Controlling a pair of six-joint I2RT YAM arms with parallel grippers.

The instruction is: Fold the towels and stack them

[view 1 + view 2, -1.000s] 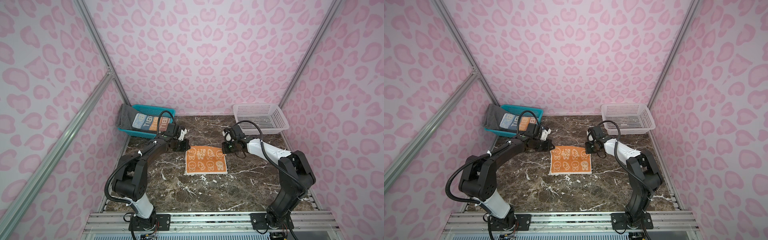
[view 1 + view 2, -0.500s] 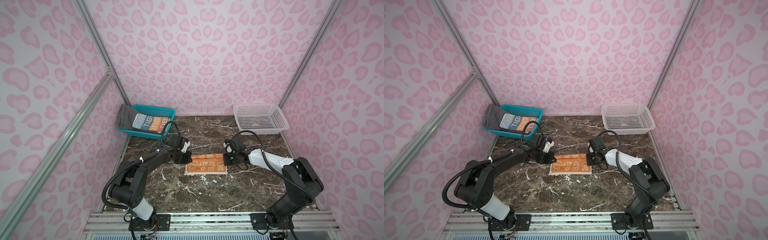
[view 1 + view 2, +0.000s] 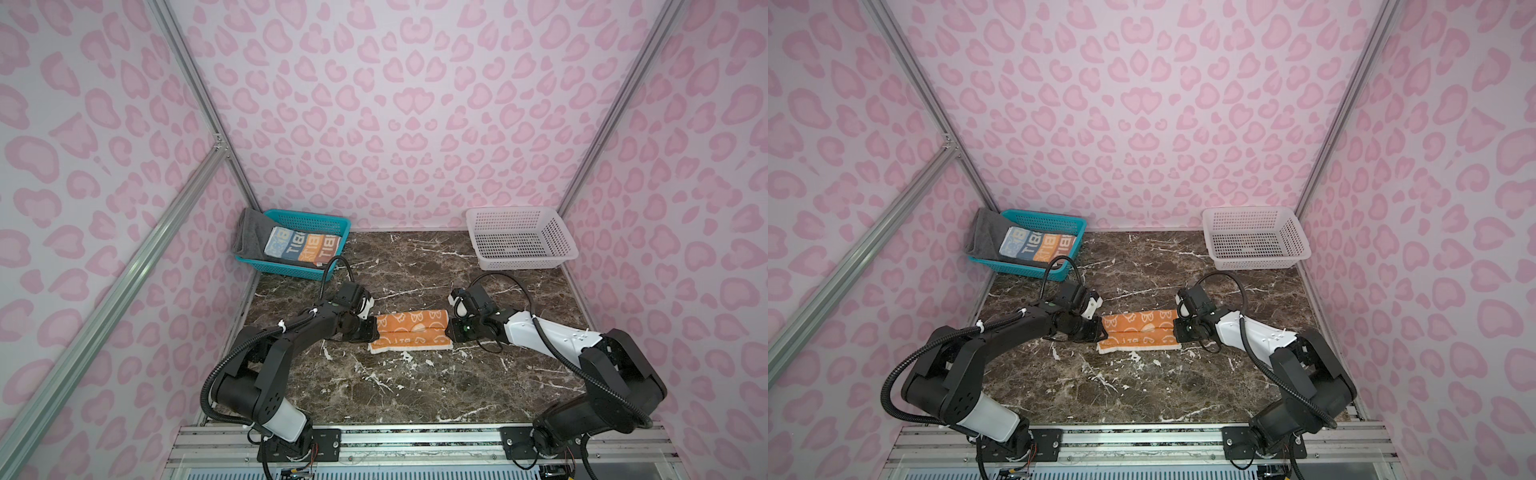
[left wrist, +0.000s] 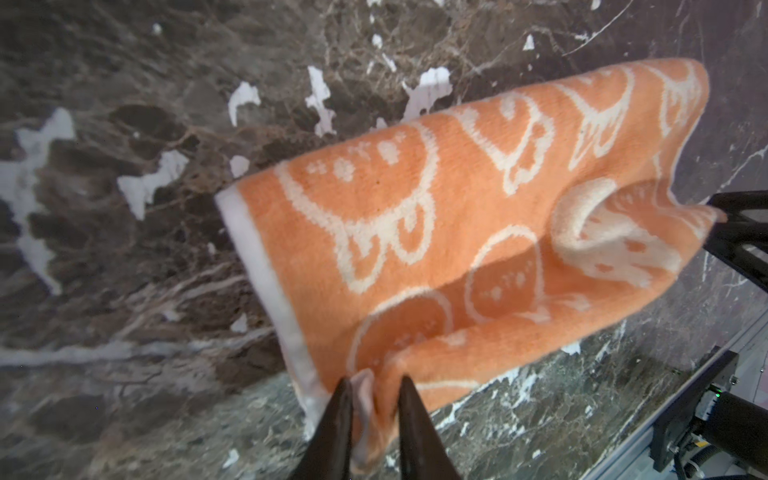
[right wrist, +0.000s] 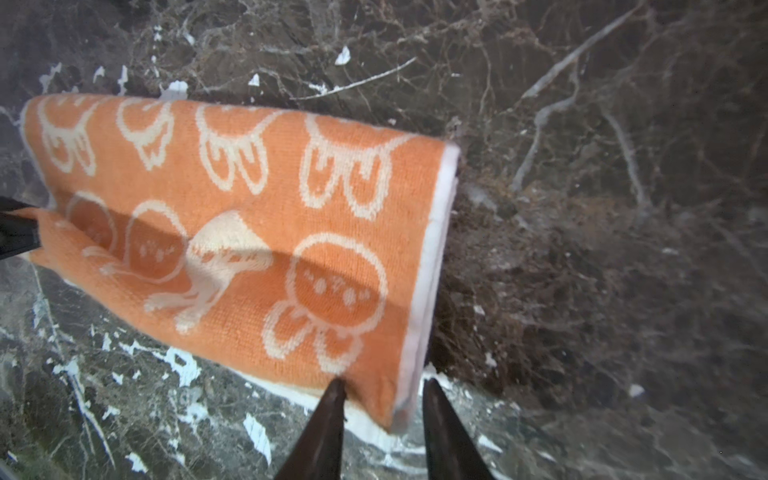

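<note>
The orange towel [image 3: 409, 332] [image 3: 1140, 330] with white cartoon faces lies folded in half at mid-table, its upper layer still puffed. My left gripper [image 3: 372, 330] [image 4: 372, 380] is at its left end, jaws parted with the towel's corner [image 4: 457, 232] loose between them. At the right end, my right gripper [image 3: 451, 330] [image 5: 384, 384] is open around the other corner [image 5: 249, 232], with a gap beside the cloth. The dark grey towel [image 3: 249, 232] and the multicolour lettered towel [image 3: 305, 245] lie in the teal basket [image 3: 291, 270] at the back left.
A white lattice basket [image 3: 519, 264] with nothing in it stands at the back right. Pink patterned walls close in three sides of the dark marble table [image 3: 415, 386]. A metal rail [image 3: 415, 440] runs along the front edge.
Both grippers carried the orange towel's far edge toward the front, folding the flat towel in half. Their jaws have parted from shut.
</note>
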